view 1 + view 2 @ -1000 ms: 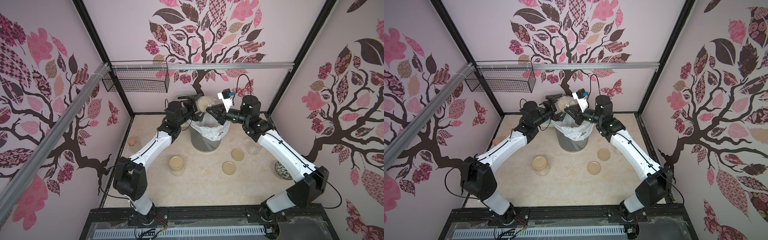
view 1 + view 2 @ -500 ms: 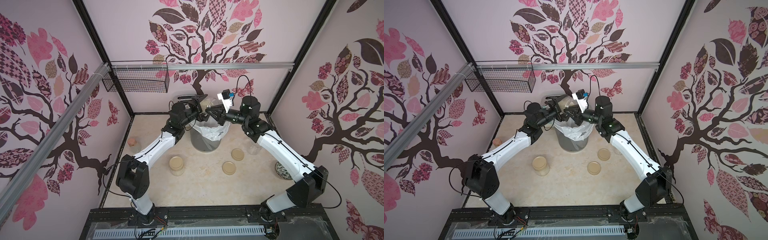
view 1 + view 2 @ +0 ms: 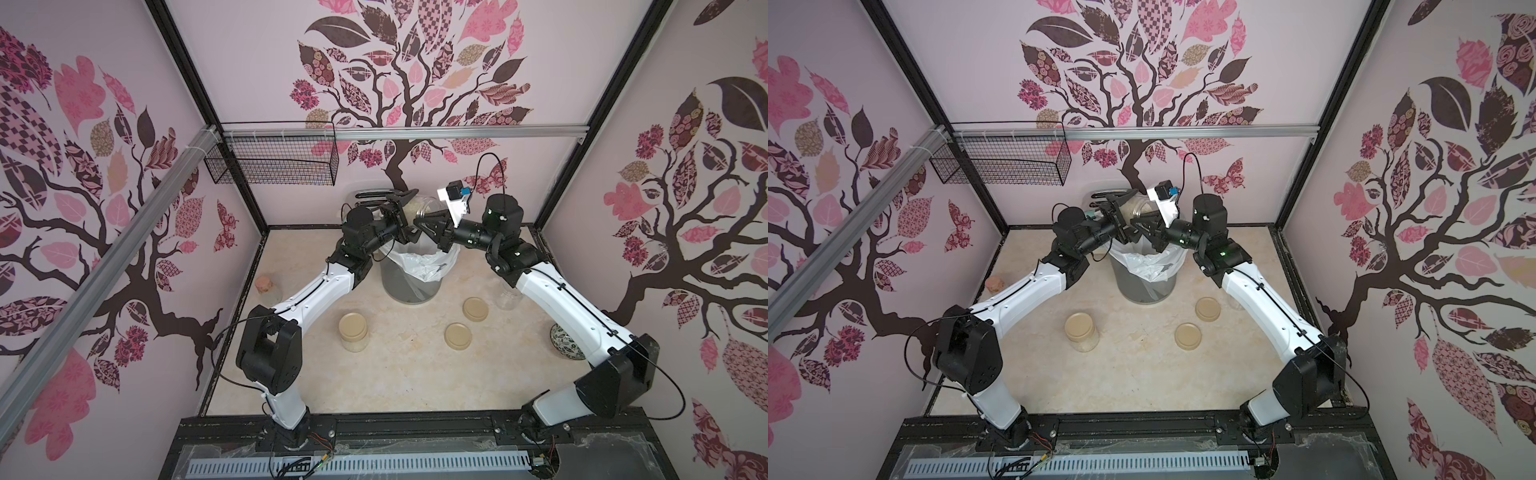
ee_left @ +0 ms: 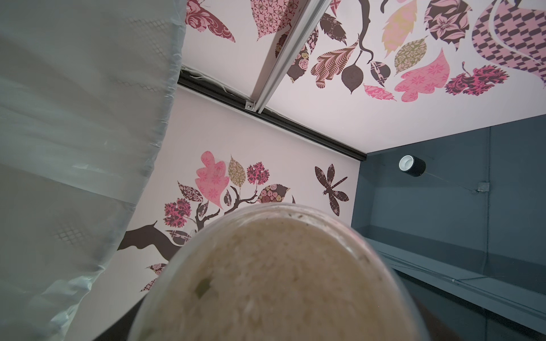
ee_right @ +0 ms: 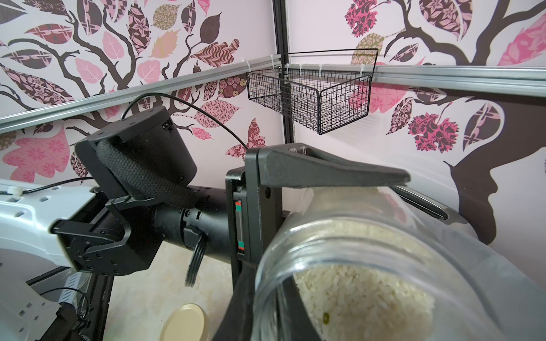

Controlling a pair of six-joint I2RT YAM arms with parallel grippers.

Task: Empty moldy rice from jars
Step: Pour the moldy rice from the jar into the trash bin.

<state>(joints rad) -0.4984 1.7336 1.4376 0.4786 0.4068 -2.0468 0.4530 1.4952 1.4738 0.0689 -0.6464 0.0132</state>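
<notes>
A clear glass jar (image 3: 417, 208) (image 3: 1134, 207) without a lid lies on its side above the bin, with my left gripper (image 3: 410, 216) (image 3: 1128, 216) shut on its body. The moldy rice (image 5: 354, 295) (image 4: 280, 280) fills its lower half, cream grains with a small green speck. One left finger (image 5: 325, 174) presses along the glass. My right gripper (image 3: 422, 222) (image 3: 1142, 222) is at the jar's mouth; its jaws are nearly shut. A second jar (image 3: 353, 330) (image 3: 1081, 330) stands lidded on the table. A third jar (image 3: 509, 297), without a lid, stands by the right arm.
A grey bin (image 3: 409, 286) (image 3: 1144, 286) with a white liner (image 4: 74, 118) stands under both grippers. Two beige lids (image 3: 476, 308) (image 3: 458, 336) lie on the table. A cork-topped bottle (image 3: 268, 286) is at the left, a patterned ceramic jar (image 3: 565, 343) at the right, a wire basket (image 3: 274, 160) on the wall.
My left arm has shifted a little to the right with the jar, and its wrist has turned. The right arm has stayed at the jar's mouth.
</notes>
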